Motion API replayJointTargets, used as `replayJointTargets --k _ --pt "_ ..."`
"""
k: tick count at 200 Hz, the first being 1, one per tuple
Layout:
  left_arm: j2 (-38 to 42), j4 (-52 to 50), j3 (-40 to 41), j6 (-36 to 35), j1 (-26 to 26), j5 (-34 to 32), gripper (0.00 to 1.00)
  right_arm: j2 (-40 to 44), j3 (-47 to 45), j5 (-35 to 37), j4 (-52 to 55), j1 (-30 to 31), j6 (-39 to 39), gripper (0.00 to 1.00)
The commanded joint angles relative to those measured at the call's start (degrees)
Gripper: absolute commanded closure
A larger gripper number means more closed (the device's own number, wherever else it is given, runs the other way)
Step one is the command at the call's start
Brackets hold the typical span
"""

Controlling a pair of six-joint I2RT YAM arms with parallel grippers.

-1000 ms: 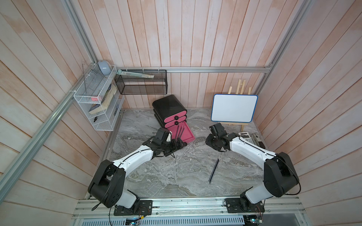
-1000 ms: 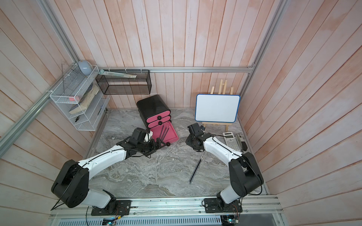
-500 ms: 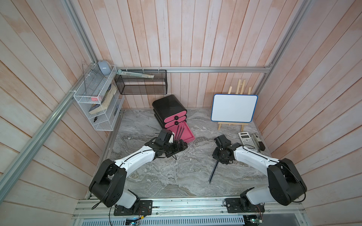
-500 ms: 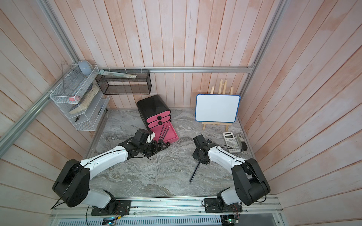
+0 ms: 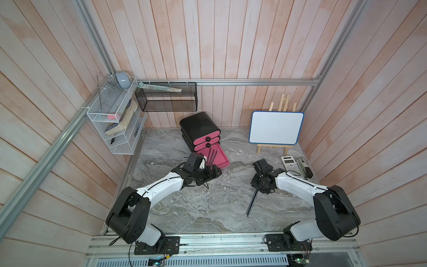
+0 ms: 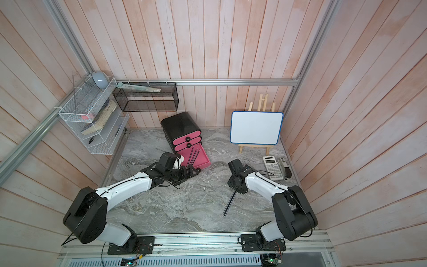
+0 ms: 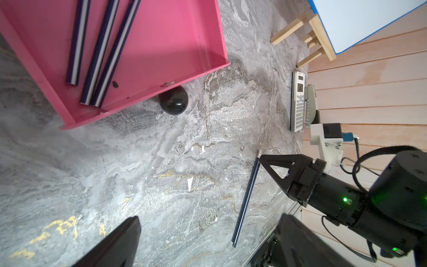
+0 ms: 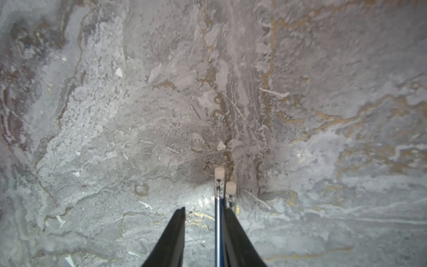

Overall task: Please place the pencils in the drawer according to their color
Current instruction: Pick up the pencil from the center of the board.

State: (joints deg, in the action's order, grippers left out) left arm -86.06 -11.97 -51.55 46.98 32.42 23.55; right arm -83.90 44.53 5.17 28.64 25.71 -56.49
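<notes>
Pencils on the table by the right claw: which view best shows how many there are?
Right wrist view: two eraser ends sit side by side, so two pencils at the right claw. The left wrist view shows the pencils full length, barely separable. In both top views they read as one thin dark line.
</notes>
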Motion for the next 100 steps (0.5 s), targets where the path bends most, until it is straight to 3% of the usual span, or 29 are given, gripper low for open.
replayJointTargets --k 1,100 --pt "-0.8 1.6 0.6 0.0 0.3 0.6 0.00 -1.1 -0.4 1.5 -0.2 -0.8 1.1 0.68" --pt "-1.1 2.1 0.8 0.6 0.3 0.6 0.01 -4.5 0.1 0.7 -2.1 -2.2 3.3 0.69"
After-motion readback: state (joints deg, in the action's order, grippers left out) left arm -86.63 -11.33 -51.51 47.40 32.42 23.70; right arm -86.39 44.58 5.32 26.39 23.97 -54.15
